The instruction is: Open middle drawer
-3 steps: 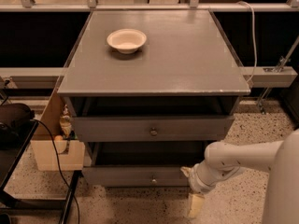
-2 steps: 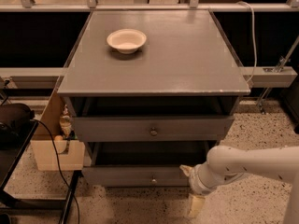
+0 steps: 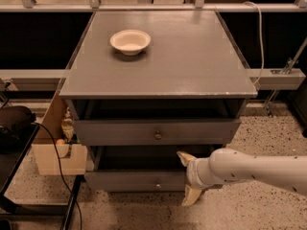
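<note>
The grey cabinet (image 3: 158, 80) shows two drawer fronts under its top. The upper, wider front (image 3: 120, 132) has a round knob and stands out with a dark gap above it. The middle drawer (image 3: 129, 180) is the lower, narrower front, with its knob (image 3: 158, 186) at centre and dark inside above it. A third front is hidden. My gripper (image 3: 188, 177) is at the right part of the middle drawer's front, right of the knob. It is open, with one yellowish finger (image 3: 184, 157) above the front's top edge and the other below it.
A white bowl (image 3: 130, 41) sits on the cabinet top at the back left. A cardboard box (image 3: 53, 152) and a black cable (image 3: 60, 171) stand left of the cabinet, beside a dark object (image 3: 14, 123). A grey rail (image 3: 276, 75) runs at the right. The floor is speckled.
My gripper has risen a little and shifted slightly left along the middle drawer's front. The drawers and the bowl have not moved.
</note>
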### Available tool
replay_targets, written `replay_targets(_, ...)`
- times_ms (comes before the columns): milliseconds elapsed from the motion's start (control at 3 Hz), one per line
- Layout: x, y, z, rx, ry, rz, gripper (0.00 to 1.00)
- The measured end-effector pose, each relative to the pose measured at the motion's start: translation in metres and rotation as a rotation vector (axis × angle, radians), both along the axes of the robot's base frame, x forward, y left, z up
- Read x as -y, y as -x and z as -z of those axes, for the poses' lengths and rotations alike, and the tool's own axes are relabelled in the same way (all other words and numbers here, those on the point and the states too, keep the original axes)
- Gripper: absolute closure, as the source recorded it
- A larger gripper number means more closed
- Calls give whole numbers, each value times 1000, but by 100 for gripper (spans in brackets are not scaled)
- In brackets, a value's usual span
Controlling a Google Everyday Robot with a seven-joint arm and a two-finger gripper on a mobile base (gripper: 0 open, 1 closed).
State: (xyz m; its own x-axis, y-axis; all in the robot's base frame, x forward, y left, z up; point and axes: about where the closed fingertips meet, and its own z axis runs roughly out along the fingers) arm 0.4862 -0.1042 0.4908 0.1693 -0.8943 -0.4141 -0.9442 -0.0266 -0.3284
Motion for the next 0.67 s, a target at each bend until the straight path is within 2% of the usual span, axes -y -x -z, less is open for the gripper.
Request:
replay_targets(333, -8, -22, 12, -10, 0, 9, 0)
replay_targets(667, -9, -37, 30, -60, 24, 33, 0)
